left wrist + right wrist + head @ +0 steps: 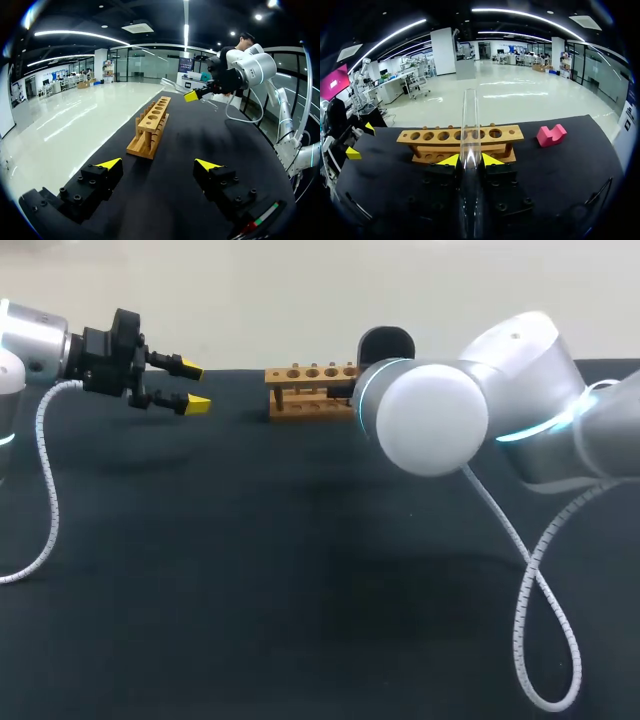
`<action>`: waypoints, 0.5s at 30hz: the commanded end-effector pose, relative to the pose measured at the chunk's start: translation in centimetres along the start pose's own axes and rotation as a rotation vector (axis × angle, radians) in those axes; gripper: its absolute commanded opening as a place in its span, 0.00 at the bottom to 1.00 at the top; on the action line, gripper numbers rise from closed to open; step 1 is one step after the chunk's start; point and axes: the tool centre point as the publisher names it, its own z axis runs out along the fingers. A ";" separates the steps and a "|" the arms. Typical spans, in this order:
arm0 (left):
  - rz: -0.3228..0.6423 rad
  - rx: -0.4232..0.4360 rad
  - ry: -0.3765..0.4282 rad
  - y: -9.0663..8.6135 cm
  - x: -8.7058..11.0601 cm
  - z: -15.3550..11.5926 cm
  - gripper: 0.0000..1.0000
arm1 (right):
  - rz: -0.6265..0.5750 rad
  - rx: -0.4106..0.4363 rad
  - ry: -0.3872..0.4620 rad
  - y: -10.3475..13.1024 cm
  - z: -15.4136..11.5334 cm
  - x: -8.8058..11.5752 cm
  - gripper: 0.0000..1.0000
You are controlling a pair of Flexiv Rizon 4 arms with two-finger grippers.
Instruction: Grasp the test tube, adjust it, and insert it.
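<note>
1. Bench (250, 570): a black surface that carries everything listed below.
2. Wooden rack (310, 390): stands upright near the far edge of the bench, with a row of round holes in its top bar. In the head view its right end is hidden behind the right arm (440, 415). In the left wrist view the rack (152, 125) lies ahead of the left end effector, with its long side running away from it.
3. Test tube (470, 130): clear glass, held off the bench. It points out along the fingers of the right end effector towards the rack (460, 137). In the right wrist view it crosses the middle of the row of holes. It is not in any hole.
4. Right end effector (470, 160): pinches the test tube between its two yellow tips, one on each side. It is mostly hidden in the head view.
5. Left end effector (195, 387): fingers spread and holding nothing. It hangs above the bench, well to the left of the rack. Its own view shows the two yellow tips (158, 164) wide apart over bare bench.
6. Pink block (551, 135): lies on the bench near the end of the rack that is farther from the left end effector (361, 140), and does not touch the rack.
7. Coiled white cable (540, 580): hangs from the right arm over the bench.
</note>
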 end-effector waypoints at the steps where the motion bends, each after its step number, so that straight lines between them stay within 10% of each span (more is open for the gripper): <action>1: 0.003 -0.006 -0.004 -0.2 0.1 0.0 1.00 | 0.001 -0.003 0.015 0.4 1.4 0.2 0.00; 15: 0.003 -0.006 -0.004 -0.2 0.1 0.0 1.00 | 0.029 0.015 0.084 0.5 3.0 0.8 0.00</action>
